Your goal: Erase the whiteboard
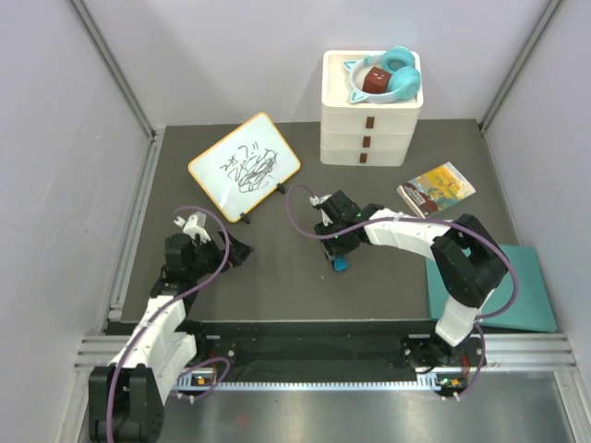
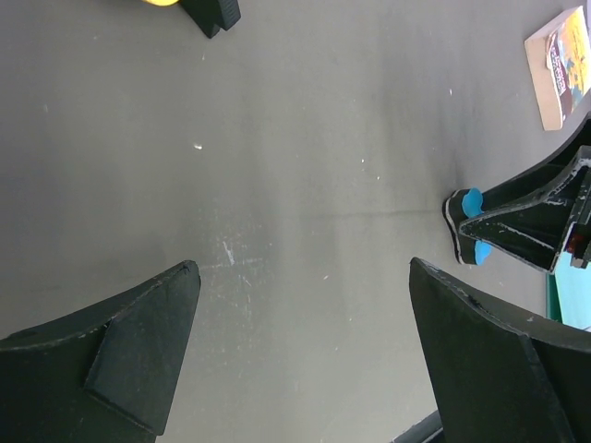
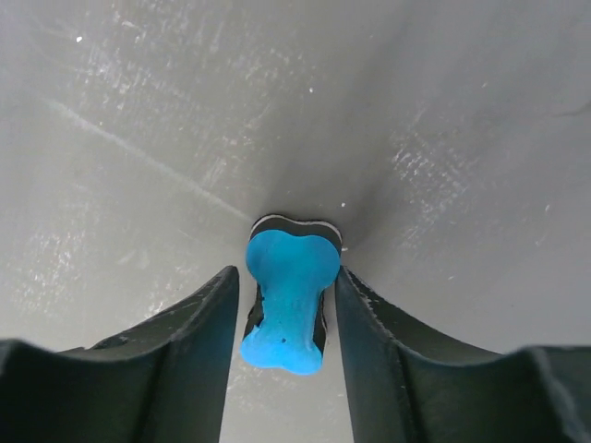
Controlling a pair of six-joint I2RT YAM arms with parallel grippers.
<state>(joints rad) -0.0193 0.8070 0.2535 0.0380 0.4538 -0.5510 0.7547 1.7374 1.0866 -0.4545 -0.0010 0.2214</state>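
Top view first: the whiteboard point(image 1: 245, 166) sits on the far left part of the dark table point(image 1: 277, 295), to the left of the white drawer stack point(image 1: 369, 129). It is turned at an angle on its small black feet, and black scribbles cover the middle of its face.

My left gripper point(image 2: 303, 268) hangs low over bare table, near the board's front edge but not touching it. Its fingers are spread wide with nothing between them. Through its wrist camera I catch one black foot point(image 2: 212, 14) of the board at the top edge of the frame.

My right gripper point(image 3: 284, 277) is down at the table's middle, well apart from the board. On the right wrist camera a blue, bone-shaped eraser point(image 3: 282, 295) lies on the table between the two black fingers point(image 3: 185, 351), its dark pad showing at the far end. The fingers flank it closely on both sides. The right one looks to be touching the eraser's edge, and a thin sliver of gap shows at the left. I cannot tell whether they are actually squeezing it.

Off to the right, a colourful booklet point(image 1: 436, 189) lies flat, and a teal sheet point(image 1: 517, 295) sits by the right arm's base. Teal headphones point(image 1: 392, 74) rest on top of the drawers.
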